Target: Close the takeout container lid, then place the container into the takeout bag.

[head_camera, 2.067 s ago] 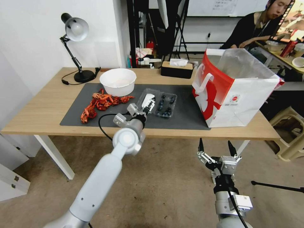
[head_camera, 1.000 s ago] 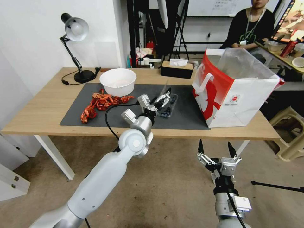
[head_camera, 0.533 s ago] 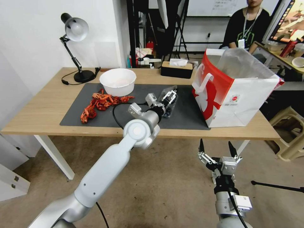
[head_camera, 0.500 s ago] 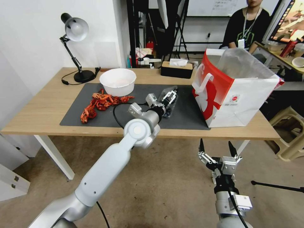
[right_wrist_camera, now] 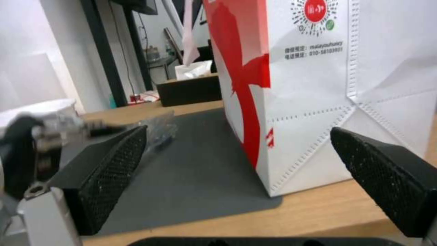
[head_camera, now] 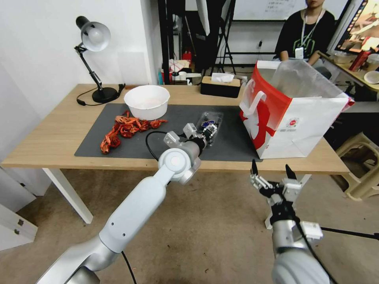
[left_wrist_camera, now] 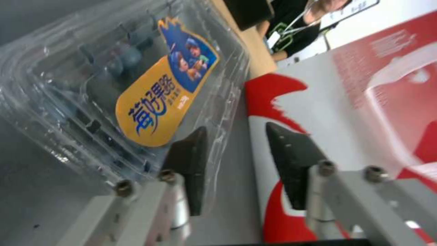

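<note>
Folded down since a moment ago, the lid (left_wrist_camera: 150,85) now covers the takeout container (head_camera: 209,125) just beside the takeout bag (head_camera: 300,114), left claw (left_wrist_camera: 237,164) closing at its edge, right claw (head_camera: 272,177) spread below the desk (head_camera: 47,142).

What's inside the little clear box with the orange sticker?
Dark blueberries show through the takeout container. The lid and its orange-blue label cover some, so you cannot count them.

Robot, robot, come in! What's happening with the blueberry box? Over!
Left end effector closing at the takeout container, lid folded over the berries. Right end effector open, low before the table edge. Takeout bag stands open; mat between looks bare.
</note>
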Motion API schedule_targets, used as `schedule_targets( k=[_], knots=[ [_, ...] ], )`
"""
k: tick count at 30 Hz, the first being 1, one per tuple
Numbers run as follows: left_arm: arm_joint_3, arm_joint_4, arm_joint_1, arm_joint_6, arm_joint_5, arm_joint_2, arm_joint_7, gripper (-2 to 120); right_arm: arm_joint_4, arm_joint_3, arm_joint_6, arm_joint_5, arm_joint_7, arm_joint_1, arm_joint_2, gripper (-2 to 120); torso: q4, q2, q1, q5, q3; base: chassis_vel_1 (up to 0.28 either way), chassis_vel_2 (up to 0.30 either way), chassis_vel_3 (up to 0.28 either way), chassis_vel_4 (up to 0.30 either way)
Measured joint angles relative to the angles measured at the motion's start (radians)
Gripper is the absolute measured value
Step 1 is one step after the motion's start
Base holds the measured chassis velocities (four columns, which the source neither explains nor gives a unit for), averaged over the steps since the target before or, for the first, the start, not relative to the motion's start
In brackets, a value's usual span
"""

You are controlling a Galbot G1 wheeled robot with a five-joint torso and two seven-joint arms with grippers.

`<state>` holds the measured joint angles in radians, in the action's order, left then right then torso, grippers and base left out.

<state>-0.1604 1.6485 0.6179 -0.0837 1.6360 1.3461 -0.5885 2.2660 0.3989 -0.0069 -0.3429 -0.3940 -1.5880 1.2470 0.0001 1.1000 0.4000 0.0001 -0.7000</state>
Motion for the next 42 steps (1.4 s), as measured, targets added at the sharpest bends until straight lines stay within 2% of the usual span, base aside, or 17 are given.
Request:
schedule_targets(
  k=[2, 5, 7, 9, 11, 13, 15, 17, 19, 27, 42],
  knots=[
    [-0.011, -0.008, -0.005, -0.006, -0.012, 0.0, -0.01, 23, 0.002, 0.011, -0.043, -0.106, -0.013, 0.049, -0.023, 100, -0.0002, 0.0, 0.0, 0.0, 0.0, 0.0, 0.0, 0.0, 0.0],
    [-0.016, -0.011, -0.007, -0.007, -0.017, -0.001, -0.018, 17, -0.003, 0.022, -0.083, -0.201, -0.027, 0.088, -0.043, 100, 0.0, 0.0, 0.0, 0.0, 0.0, 0.0, 0.0, 0.0, 0.0],
    [-0.021, -0.011, -0.007, -0.007, -0.024, -0.005, -0.021, 5, -0.017, 0.034, -0.129, -0.329, -0.039, 0.136, -0.073, 100, -0.0002, 0.0, 0.0, 0.0001, 0.0, 0.0, 0.0, 0.0, 0.0],
    [-0.021, -0.011, -0.007, -0.007, -0.025, -0.006, -0.021, 1, -0.021, 0.035, -0.135, -0.353, -0.04, 0.145, -0.078, 100, -0.0002, 0.0, 0.0, 0.0001, 0.0, 0.0, 0.0, 0.0, 0.0],
    [-0.024, -0.011, -0.007, -0.007, -0.03, -0.011, -0.021, 0, -0.044, 0.033, -0.166, -0.471, -0.051, 0.194, -0.103, 100, -0.0002, 0.0, 0.0, -0.0001, 0.0, 0.0, 0.0, 0.0, 0.0],
    [-0.025, -0.011, -0.007, -0.007, -0.03, -0.011, -0.021, 0, -0.049, 0.032, -0.172, -0.493, -0.053, 0.203, -0.107, 100, -0.0002, 0.0, 0.0, 0.0001, 0.0, 0.0, 0.0, 0.0, 0.0],
    [-0.029, -0.011, -0.007, -0.007, -0.035, -0.012, -0.021, 0, -0.083, 0.018, -0.198, -0.61, -0.062, 0.267, -0.131, 100, 0.0, 0.0, 0.0, 0.0, 0.0, 0.0, 0.0, 0.0, 0.0],
    [-0.03, -0.011, -0.007, -0.007, -0.035, -0.013, -0.021, 0, -0.09, 0.013, -0.203, -0.631, -0.065, 0.28, -0.136, 100, -0.0002, 0.0, 0.0, 0.0, 0.0, 0.0, 0.0, 0.0, 0.0],
    [-0.031, -0.01, -0.007, -0.006, -0.039, -0.014, -0.022, 0, -0.129, -0.017, -0.224, -0.736, -0.08, 0.366, -0.162, 100, -0.0001, 0.0, 0.0, -0.0002, 0.0, 0.0, 0.0, 0.0, 0.0],
    [-0.034, -0.01, -0.007, -0.005, -0.044, -0.016, -0.023, 0, -0.233, -0.102, -0.245, -0.879, -0.111, 0.544, -0.165, 100, -0.0002, 0.0, 0.0, 0.0, 0.0, 0.0, 0.0, 0.0, 0.0],
    [-0.036, -0.015, -0.003, -0.003, -0.052, -0.022, -0.024, 0, -0.447, -0.225, -0.256, -0.969, -0.129, 0.756, -0.107, 99, -0.0001, 0.0, 0.0, -0.0002, 0.0, 0.0, 0.0, 0.0, 0.0]
  ],
)
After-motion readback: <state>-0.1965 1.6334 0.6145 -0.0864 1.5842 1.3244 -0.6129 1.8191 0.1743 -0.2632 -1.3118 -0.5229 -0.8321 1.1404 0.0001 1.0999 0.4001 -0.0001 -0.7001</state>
